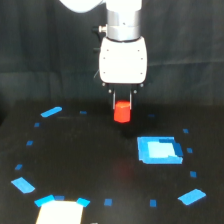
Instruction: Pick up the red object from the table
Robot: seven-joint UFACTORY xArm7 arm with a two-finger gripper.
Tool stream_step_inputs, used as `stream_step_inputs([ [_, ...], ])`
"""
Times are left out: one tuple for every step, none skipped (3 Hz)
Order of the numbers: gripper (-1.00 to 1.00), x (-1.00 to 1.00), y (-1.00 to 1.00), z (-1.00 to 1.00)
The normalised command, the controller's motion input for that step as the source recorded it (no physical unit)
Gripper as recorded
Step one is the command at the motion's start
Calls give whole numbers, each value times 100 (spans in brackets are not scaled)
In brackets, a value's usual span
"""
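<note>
The red object [122, 114], a short red-orange cylinder, sits upright at the middle back of the black table [75, 160]. My gripper [122, 104] hangs straight down over it from the white wrist housing. Its two dark fingers [114, 98] flank the cylinder's top and appear shut on it. The cylinder's bottom is near the table surface; I cannot tell whether it touches the table or is just off it.
A bright blue square patch [159, 150] lies on the exterior view's right, in front of the cylinder. Small blue tape marks [51, 111] dot the table in a ring. A white block [59, 212] stands at the front left edge. A dark curtain hangs behind.
</note>
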Motion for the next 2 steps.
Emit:
stream_step_inputs([
  [-100,46,80,80],
  [-90,8,-54,100],
])
